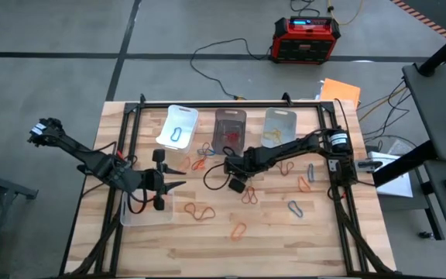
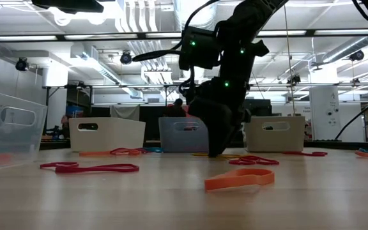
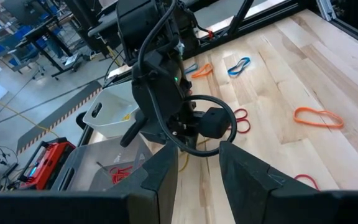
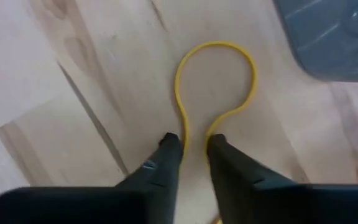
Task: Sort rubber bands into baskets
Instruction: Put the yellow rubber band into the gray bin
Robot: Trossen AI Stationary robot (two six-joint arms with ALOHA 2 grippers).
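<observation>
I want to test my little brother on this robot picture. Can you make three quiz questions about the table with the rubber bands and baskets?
1. True or false: the right tool is pinching a thin yellow rubber band flat on the wooden table.
2. Which basket holds a blue rubber band?
A. the white plastic basket
B. the smoky dark plastic basket
C. the clear plastic basket in the same row
3. Fill in: the left tool hangs over another clear plastic ____ at the table's left.

Key: 1 true. 2 A, the blue rubber band lies in the white one. 3 basket.
</observation>
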